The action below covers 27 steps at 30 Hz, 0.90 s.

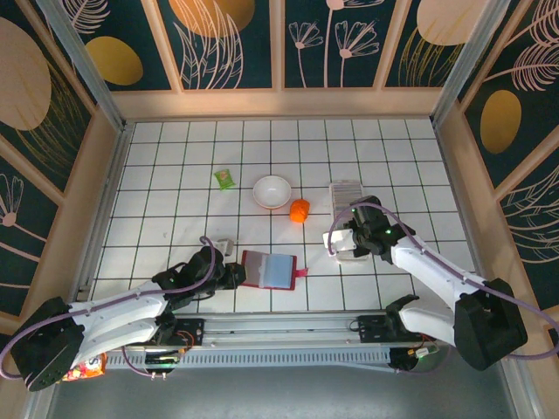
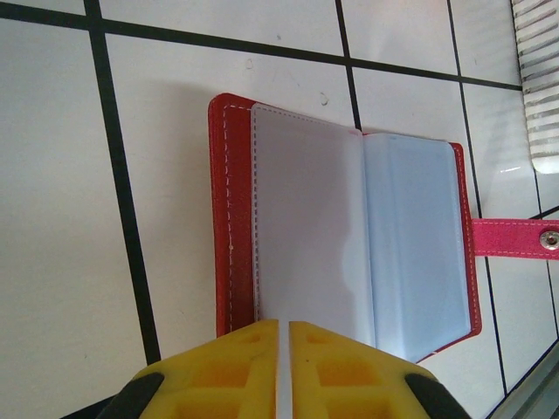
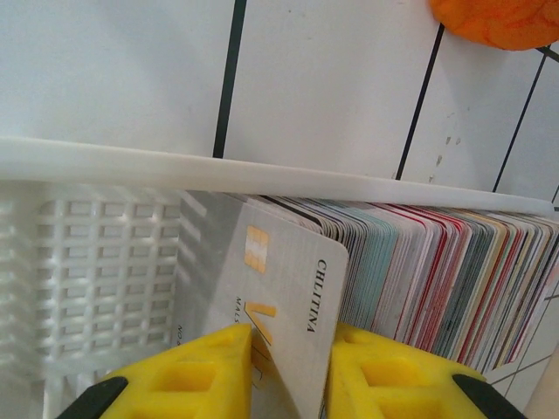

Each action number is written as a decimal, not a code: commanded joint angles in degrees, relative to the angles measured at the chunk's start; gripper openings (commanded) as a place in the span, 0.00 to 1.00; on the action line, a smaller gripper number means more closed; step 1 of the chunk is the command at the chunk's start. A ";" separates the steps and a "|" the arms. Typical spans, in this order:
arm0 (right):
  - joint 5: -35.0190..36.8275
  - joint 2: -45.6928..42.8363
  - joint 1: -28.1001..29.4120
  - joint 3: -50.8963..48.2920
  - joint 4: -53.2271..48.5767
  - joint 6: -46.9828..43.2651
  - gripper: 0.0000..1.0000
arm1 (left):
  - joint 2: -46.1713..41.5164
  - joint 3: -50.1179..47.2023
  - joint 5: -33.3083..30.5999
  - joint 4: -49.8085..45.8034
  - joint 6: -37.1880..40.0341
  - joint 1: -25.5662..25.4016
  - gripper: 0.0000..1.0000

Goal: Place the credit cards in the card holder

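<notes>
Right wrist: pale credit card (image 3: pixel 288 279) is between right gripper's fingers; open red card holder (image 2: pixel 349 236), pinched by left gripper (image 2: pixel 284 340), is ringed by bare tiles (image 2: pixel 52 218).

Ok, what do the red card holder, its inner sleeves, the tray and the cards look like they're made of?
The card holder: red leather or faux leather, matte, with white stitching. Its sleeves: soft frosted clear plastic, probably vinyl. The tray: rigid translucent white plastic, moulded lattice. The credit cards: thin stiff plastic, likely PVC, printed faces.
</notes>
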 commanded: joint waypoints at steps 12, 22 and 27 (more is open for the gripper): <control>0.71 -2.90 -0.12 2.82 2.14 1.06 0.14 | -0.81 0.27 -1.66 -1.06 -0.18 -0.15 0.20; -0.43 -4.08 -0.04 4.93 -2.12 2.90 0.11 | -1.32 1.06 -3.94 -4.11 0.56 -0.23 0.32; -1.74 -4.38 0.01 5.32 -5.68 4.04 0.06 | -2.03 0.90 -4.10 -4.14 0.71 -0.23 0.39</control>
